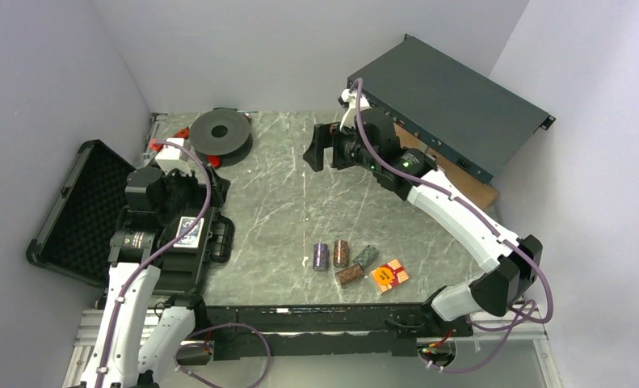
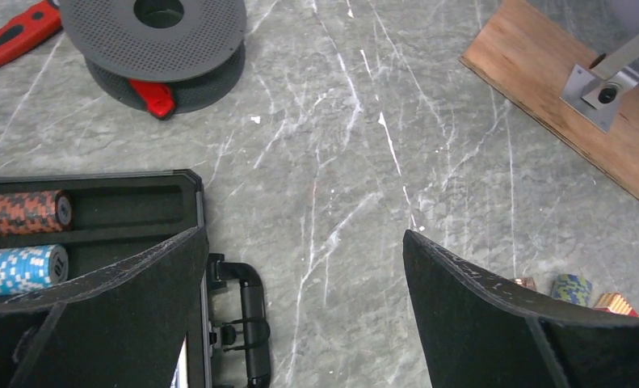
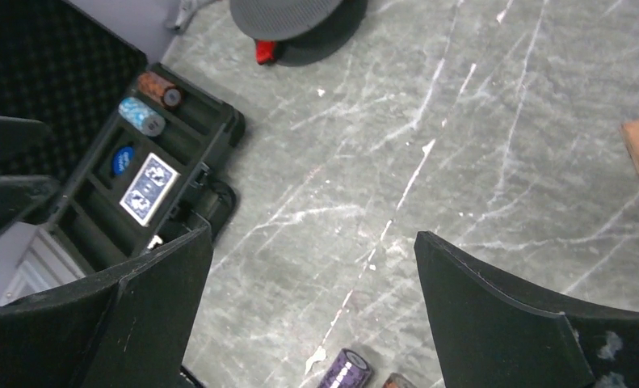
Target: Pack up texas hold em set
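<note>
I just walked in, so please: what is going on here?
A robot is packing a poker set. The left gripper and right gripper are open, holding nothing. The open briefcase already holds an orange chip stack, a blue chip stack and a blue card deck. Four chip stacks and a red card deck lie loose on the table.

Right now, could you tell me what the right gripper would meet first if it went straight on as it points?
Probably the back wall: the open right gripper aims across the table, toward the back, with nothing in its line, though depth is unclear.
</note>
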Motion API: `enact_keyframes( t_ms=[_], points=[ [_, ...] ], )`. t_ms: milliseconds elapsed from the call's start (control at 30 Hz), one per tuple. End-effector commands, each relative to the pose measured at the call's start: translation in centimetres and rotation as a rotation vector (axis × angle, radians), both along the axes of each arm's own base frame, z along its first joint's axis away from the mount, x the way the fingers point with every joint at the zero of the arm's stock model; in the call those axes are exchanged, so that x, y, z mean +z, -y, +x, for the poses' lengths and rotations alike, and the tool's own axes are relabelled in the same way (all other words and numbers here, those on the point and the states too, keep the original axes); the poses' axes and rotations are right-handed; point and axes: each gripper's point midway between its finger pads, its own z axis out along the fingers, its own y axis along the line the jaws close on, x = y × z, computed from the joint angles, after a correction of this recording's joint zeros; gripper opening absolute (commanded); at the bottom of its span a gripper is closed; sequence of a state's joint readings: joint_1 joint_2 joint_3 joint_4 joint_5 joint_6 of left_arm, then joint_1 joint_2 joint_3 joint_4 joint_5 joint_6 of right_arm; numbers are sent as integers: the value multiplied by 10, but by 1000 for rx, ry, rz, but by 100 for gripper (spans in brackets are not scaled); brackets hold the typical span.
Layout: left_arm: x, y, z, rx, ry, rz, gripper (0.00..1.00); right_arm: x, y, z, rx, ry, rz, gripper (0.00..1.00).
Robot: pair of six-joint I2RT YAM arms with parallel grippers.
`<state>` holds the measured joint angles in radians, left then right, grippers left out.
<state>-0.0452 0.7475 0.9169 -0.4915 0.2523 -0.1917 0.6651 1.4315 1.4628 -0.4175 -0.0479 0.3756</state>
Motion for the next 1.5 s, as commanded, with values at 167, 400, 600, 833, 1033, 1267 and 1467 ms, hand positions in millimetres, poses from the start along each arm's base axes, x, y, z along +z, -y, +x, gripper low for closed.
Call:
enact_keyframes(
  t_ms=[167, 400, 600, 833, 1033, 1267, 1467],
  points=[
    [13, -22, -2, 133, 38, 30, 96, -62, 8, -28, -58, -171, -111, 100],
    [12, -32, -4, 195, 23, 35, 98, -114, -13, -81, -24, -362, -172, 100],
    [14, -35, -8, 212, 35, 30, 99, -154, -32, -114, -18, -465, -262, 100],
    [16, -33, -12, 212, 36, 45, 99, -171, -45, -130, -66, -511, -256, 98],
    [16, -36, -13, 232, 40, 61, 100, -186, -44, -134, -95, -554, -279, 96],
    [17, -37, -14, 242, 44, 65, 100, -204, -41, -137, -111, -586, -319, 91],
    [16, -37, -14, 240, 43, 65, 100, -218, -35, -140, -130, -611, -349, 86]
  ],
)
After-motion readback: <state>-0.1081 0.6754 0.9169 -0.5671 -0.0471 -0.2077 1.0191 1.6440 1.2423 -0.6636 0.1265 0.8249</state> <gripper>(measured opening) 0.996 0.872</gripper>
